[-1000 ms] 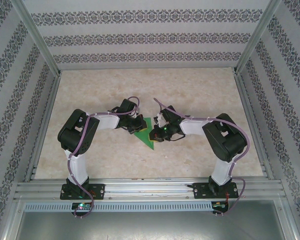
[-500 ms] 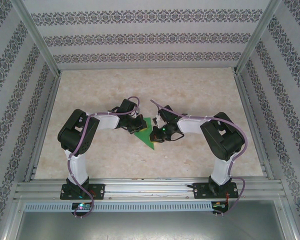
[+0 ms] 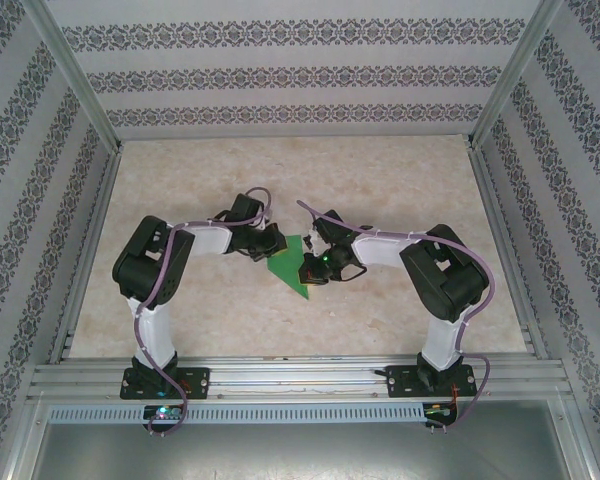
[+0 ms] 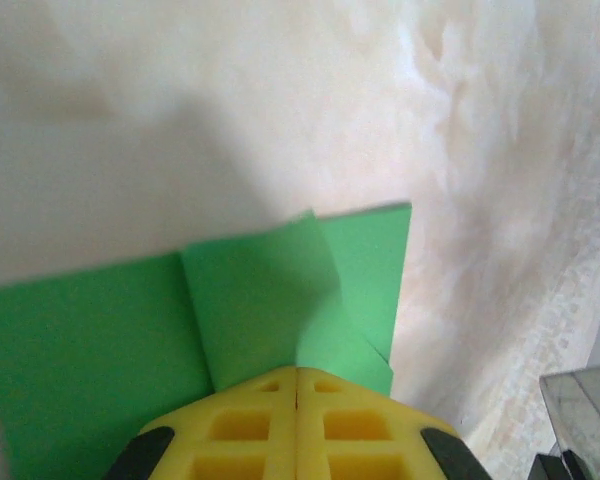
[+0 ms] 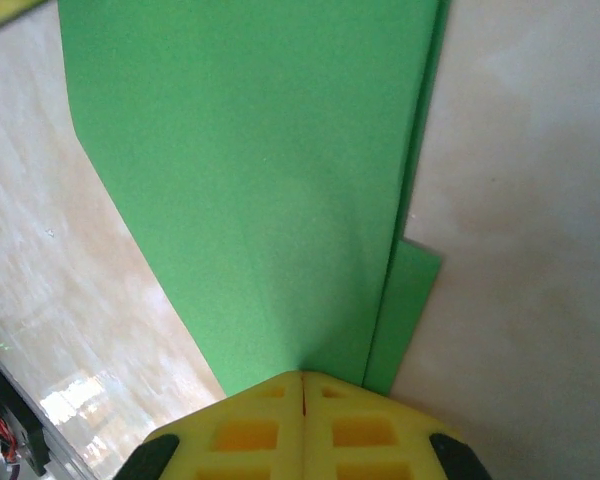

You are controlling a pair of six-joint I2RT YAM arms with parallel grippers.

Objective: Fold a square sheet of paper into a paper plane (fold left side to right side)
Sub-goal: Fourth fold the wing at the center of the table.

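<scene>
Top cam: folded green paper (image 3: 292, 270) lies flat mid-table (image 3: 400, 190) btwn both wrists; fingers too small to read there. Left wrist cam: left gripper (image 4: 297, 378), yellow fingers pressed together, no gap, tips at a raised flap w/ diagonal crease. Right wrist cam: right gripper (image 5: 302, 380) likewise pressed together, tips touching the paper's layered long edge; can't tell if either actually pinches it.

1 green paper sheet (image 3: 288, 268), 2 robot arms (image 3: 205, 240)
</scene>
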